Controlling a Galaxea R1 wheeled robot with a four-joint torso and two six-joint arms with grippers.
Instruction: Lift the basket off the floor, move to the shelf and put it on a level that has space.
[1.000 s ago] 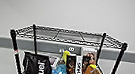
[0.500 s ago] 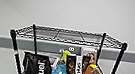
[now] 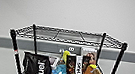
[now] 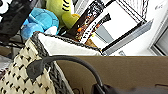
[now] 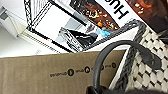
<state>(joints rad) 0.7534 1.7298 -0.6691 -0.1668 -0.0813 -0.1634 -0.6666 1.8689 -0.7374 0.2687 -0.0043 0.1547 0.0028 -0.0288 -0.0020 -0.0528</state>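
Head view: the shelf [image 3: 65, 57] is seen straight ahead, top level [image 3: 68, 36] bare, framing unchanged from half a second ago. Left wrist view: the basket [image 4: 27, 72] handle [image 4: 72, 62] is seen close up; pincer state cannot be told. Right wrist view: basket [image 5: 147, 72], cardboard box [image 5: 50, 72] beside it; pincer state cannot be told.

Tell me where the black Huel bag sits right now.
In the head view, the black Huel bag stands at the left of the shelf's second tier, beside the blue plush toy.

Top wire tier [image 3: 69, 36] of the black rack [image 3: 34, 39]: bare and open from above. Tier beneath: crowded with Huel bag [image 3: 37, 66], boxes [image 3: 74, 66], plush toys [image 3: 60, 70].
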